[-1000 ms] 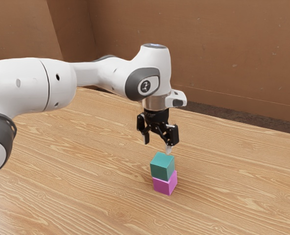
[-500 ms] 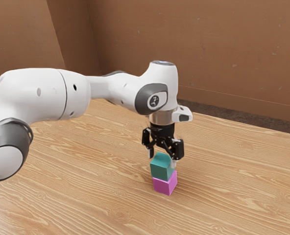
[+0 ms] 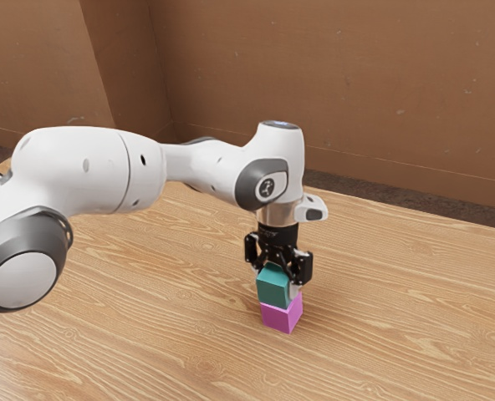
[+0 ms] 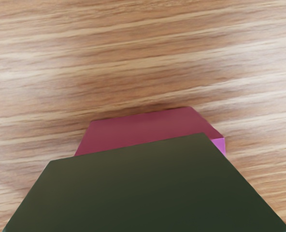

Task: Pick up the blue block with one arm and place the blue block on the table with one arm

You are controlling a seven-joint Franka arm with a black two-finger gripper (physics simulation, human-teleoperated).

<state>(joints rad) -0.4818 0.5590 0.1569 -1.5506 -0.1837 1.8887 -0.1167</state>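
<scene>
In the exterior view, my gripper (image 3: 278, 279) is down at the upper block of a two-block stack, its black linkage straddling the top. This blue block (image 3: 273, 288), teal in colour, rests upright on a magenta block (image 3: 282, 315). Whether the gripper has closed on it is not clear, as its far side is hidden. The wrist view has the blue block (image 4: 148, 188) close under my hand as a large dark face, with the magenta block (image 4: 145, 128) partly covered beyond it.
The wooden table (image 3: 398, 317) surrounds the stack. A brown wall (image 3: 339, 75) rises behind the table's far edge, and the arm reaches in above the tabletop from the exterior view's left.
My gripper has come down from above the stack to the upper block's sides, shifting slightly toward the exterior view's right. Both blocks have stayed where they were.
</scene>
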